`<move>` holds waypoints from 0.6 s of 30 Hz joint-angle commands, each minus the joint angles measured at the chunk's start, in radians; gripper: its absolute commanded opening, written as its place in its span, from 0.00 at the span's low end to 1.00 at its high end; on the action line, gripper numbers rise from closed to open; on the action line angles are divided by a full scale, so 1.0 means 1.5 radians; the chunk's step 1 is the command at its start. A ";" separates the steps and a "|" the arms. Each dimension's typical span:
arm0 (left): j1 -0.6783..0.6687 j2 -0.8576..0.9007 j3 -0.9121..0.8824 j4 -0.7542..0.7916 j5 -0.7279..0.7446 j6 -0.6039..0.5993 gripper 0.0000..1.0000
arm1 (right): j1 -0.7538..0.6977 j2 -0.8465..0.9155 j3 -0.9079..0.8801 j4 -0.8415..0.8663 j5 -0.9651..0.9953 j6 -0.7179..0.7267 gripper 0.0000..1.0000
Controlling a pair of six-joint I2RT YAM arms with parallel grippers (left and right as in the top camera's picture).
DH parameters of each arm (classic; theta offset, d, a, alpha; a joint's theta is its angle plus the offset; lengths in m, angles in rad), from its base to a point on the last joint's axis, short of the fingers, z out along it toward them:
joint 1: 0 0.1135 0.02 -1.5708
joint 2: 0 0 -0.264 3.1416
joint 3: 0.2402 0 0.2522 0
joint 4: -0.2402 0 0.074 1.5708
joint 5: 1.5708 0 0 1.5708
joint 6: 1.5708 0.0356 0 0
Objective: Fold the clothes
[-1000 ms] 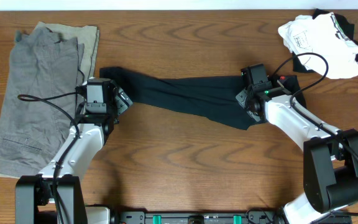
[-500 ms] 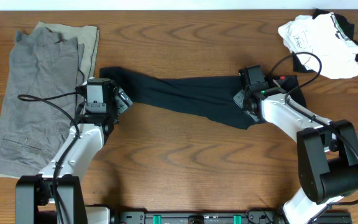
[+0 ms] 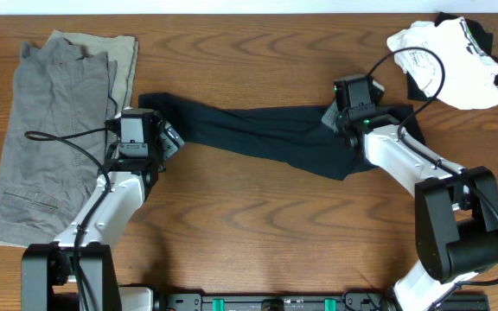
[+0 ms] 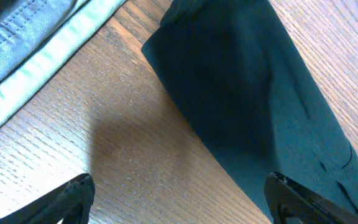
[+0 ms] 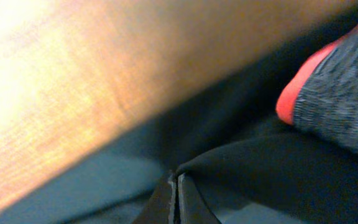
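Wooden tabletop (image 3: 258, 233), leggings (image 3: 258, 134) stretched out with one leg folded over the other: right jaws pinch fabric, left jaws gape empty.

soft, even light is rendering the overhead view sharp. in the left wrist view a faint shadow is darkening the surface (image 4: 123, 140) near 8 o'clock. the right wrist view is blurring, with glare bleaching 10 o'clock.
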 commanded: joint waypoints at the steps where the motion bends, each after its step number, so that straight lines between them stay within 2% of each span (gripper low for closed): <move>1: 0.000 -0.012 0.007 -0.002 -0.001 0.004 0.86 | -0.005 -0.001 0.011 0.021 0.056 -0.036 0.01; 13: 0.000 -0.012 0.007 -0.002 -0.001 0.004 0.85 | -0.023 0.107 0.011 0.135 0.063 -0.038 0.04; 16: 0.000 -0.012 0.007 -0.002 -0.001 0.004 0.86 | -0.032 0.107 0.012 0.173 0.060 -0.056 0.09; 18: 0.000 -0.012 0.007 -0.002 -0.001 0.004 0.85 | -0.038 0.107 0.012 0.198 0.048 -0.064 0.17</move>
